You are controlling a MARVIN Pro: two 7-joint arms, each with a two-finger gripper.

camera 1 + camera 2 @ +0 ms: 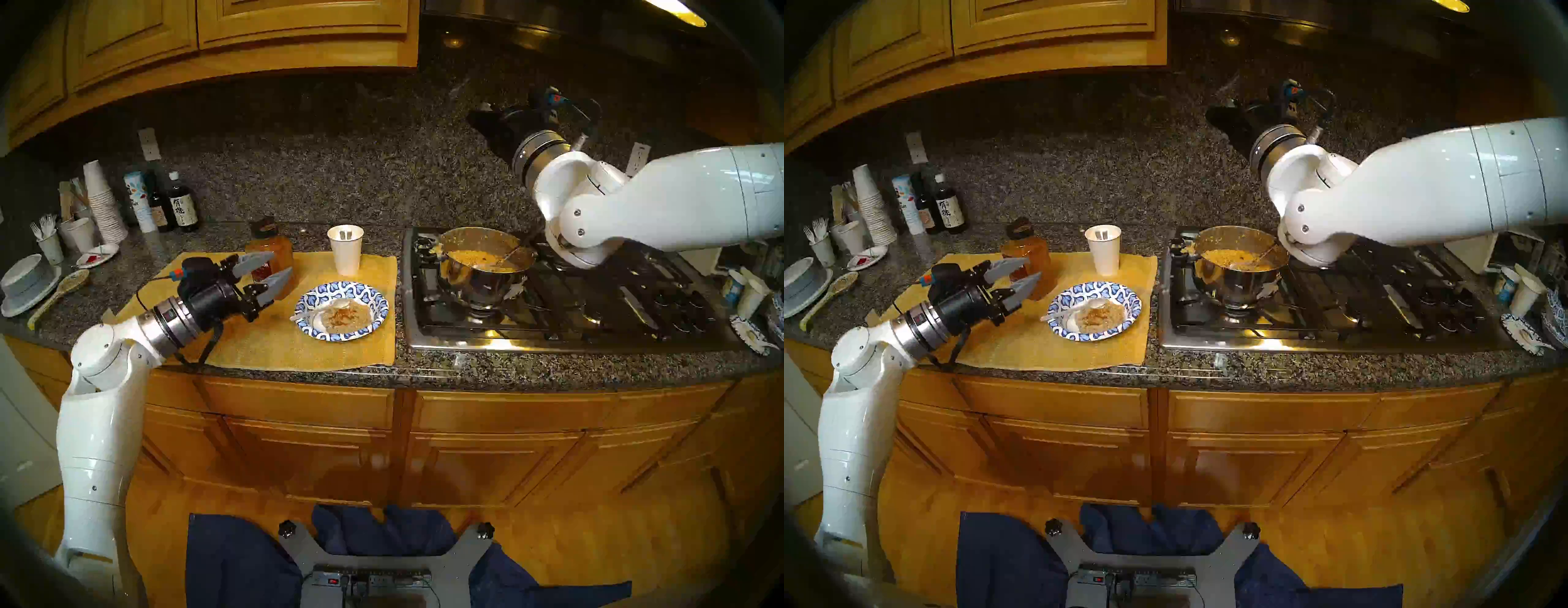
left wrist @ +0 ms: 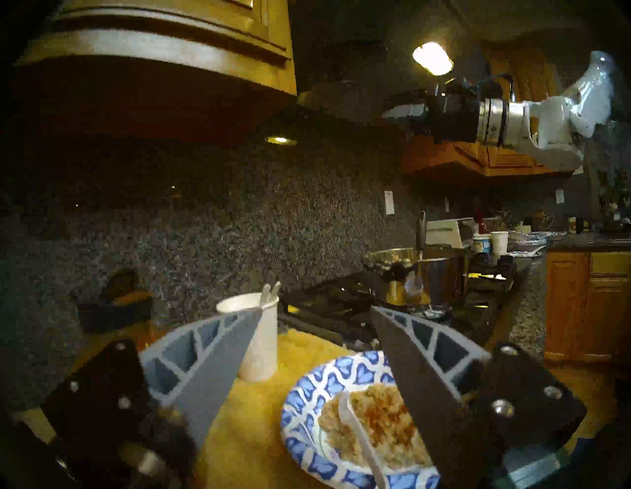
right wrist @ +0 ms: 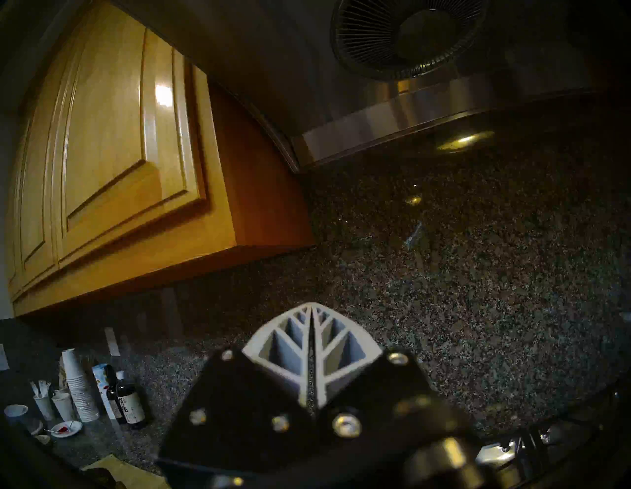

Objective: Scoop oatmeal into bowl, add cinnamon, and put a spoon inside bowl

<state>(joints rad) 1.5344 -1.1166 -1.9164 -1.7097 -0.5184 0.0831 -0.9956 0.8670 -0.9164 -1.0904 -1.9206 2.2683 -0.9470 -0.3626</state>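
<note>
Head view is showing your left gripper [image 1: 268,270] gaping empty left of the blue-and-white leaf-patterned paper bowl [image 1: 376,315], where the thin white plastic spoon [image 1: 316,311] is lying handle toward it, while the right gripper [image 3: 311,358] is sitting clenched and empty, farther off above the stove.

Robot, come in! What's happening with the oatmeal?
Left gripper open, empty. Right gripper shut, empty. Oatmeal and spoon in bowl. Nothing in the way.

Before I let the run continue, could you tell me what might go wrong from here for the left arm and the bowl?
The left gripper, open and empty, hangs just in front of the cinnamon; a swing that way could topple it. The spoon handle sticks out over the rim of the light paper bowl, so a low pass might flick it and spill oatmeal. The paper cup stands close behind the bowl, also within the arm's path.
</note>
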